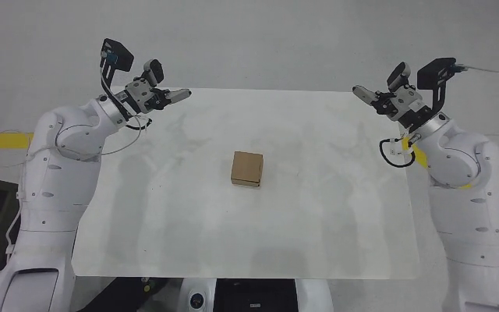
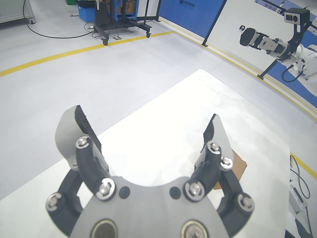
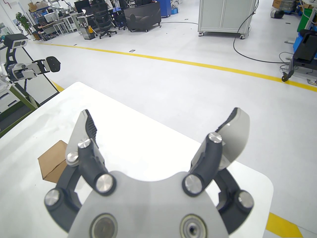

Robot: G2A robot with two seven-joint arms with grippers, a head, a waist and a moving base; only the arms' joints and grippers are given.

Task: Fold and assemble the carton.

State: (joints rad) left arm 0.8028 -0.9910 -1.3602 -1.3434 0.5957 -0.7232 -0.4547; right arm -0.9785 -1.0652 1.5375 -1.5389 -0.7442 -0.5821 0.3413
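White table (image 1: 327, 234), brown carton (image 1: 247, 168) at centre
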